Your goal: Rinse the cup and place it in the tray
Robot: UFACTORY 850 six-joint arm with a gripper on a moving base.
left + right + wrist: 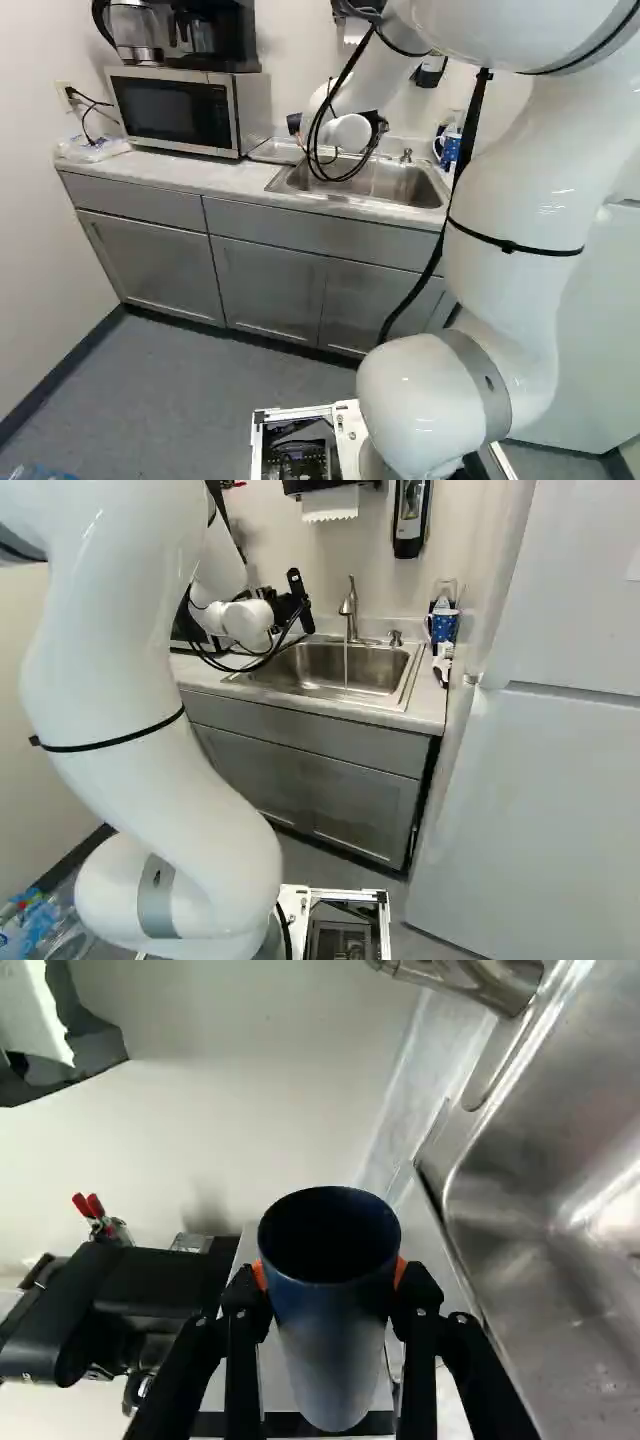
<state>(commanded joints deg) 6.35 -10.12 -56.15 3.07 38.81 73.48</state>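
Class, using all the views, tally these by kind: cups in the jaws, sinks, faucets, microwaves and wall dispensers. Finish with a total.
Cup in the jaws: 1
Sink: 1
Faucet: 1
Microwave: 1
Wall dispensers: 2 (paper-towel dispenser, tall black dispenser)
Total: 6

the rounded white arm (110, 670) has grey rings (157, 895), black straps (120, 741), looped cables (235, 670) and an orange-padded black hand (297, 602).

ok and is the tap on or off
On: in the right base view, a thin stream of water falls from the tap into the sink.
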